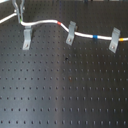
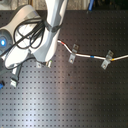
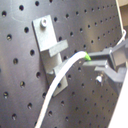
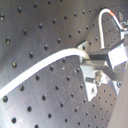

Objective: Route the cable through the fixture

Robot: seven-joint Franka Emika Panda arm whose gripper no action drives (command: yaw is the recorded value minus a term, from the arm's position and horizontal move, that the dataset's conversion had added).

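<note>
A: Cable (image 1: pixel 47 22) is between the fingers (image 3: pixel 102 59), yes? In the first wrist view the white cord goes into them, and they look closed narrow on it.

B: Yes, they hold it. In the second wrist view the cord also ends at the fingers (image 4: pixel 95 59).

A: And the clip (image 1: pixel 26 38)?

B: In the first exterior view it stands upright on the counter (image 1: pixel 65 90), at the first exterior view's left, just under the gripper (image 1: pixel 20 15). The cable runs above its forked top, not in it.

A: So which way must it go?

B: I judge down and a little across. The cord lies almost sideways over the clip (image 3: pixel 49 45), just beside the slot, so its long axis must cross the fork before it sinks in.
</note>
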